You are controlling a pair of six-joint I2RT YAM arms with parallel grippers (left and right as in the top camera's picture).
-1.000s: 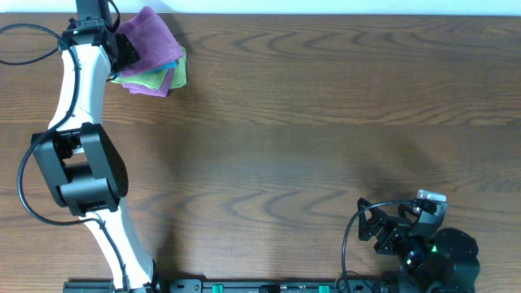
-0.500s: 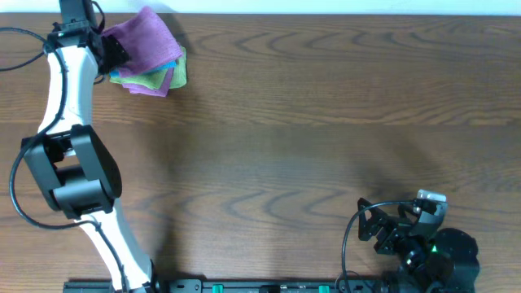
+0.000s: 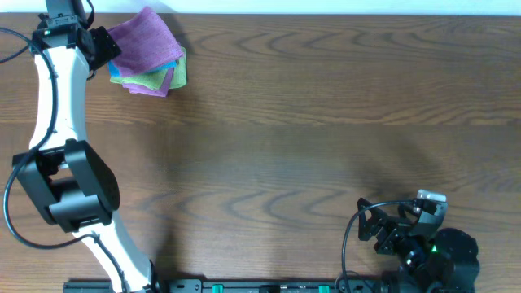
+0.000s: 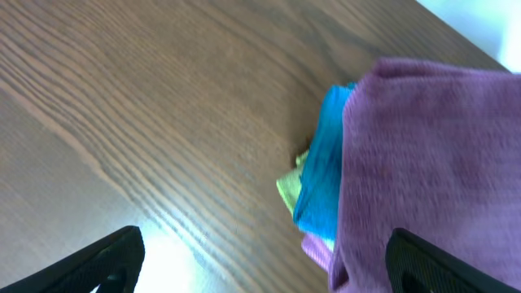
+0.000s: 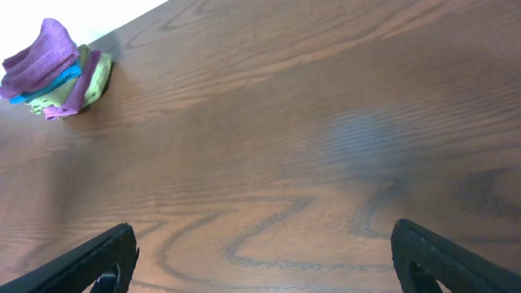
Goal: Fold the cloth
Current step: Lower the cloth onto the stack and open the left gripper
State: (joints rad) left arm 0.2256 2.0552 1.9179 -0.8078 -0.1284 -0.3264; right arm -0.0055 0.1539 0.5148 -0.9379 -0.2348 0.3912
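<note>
Item: cloth (image 3: 146,37), lilac, crumpled on top of a stack at the far left corner of the surface (image 3: 326,122). Beneath it we list a blue cloth (image 4: 321,171) and a green cloth (image 4: 286,189), both mostly hidden (only edges show). Left hand (image 3: 99,45): fingers wide apart, empty, near the cloth's left edge; contact we cannot tell. Right hand (image 3: 378,228): fingers apart, empty, well apart from the stack
</note>
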